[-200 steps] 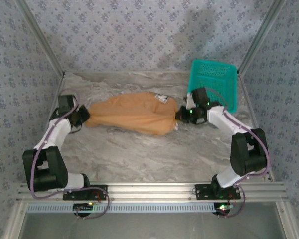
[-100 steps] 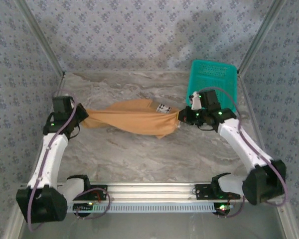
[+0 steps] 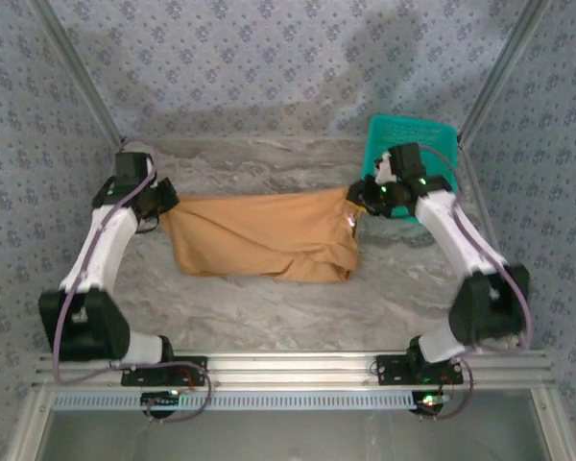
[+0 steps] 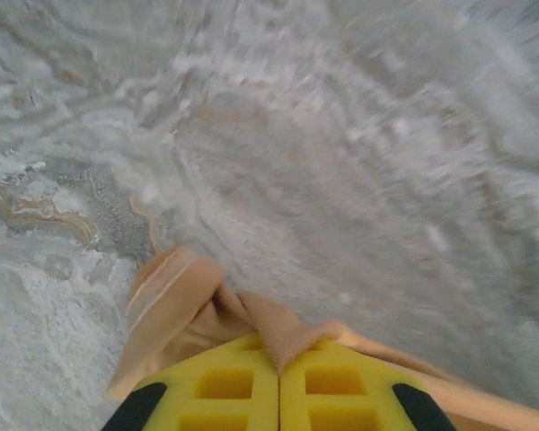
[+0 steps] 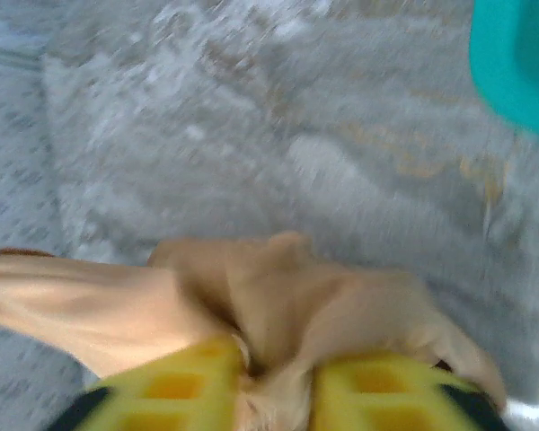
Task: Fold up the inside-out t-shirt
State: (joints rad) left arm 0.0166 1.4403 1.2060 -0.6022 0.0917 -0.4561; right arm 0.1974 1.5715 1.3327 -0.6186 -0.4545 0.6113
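Now wider, flatter t-shirt (image 3: pixel 259 245) than before

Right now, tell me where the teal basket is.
In the top view, the teal basket stands at the table's far right corner, against the right wall, just behind the right gripper, which pinches the t-shirt's right end.
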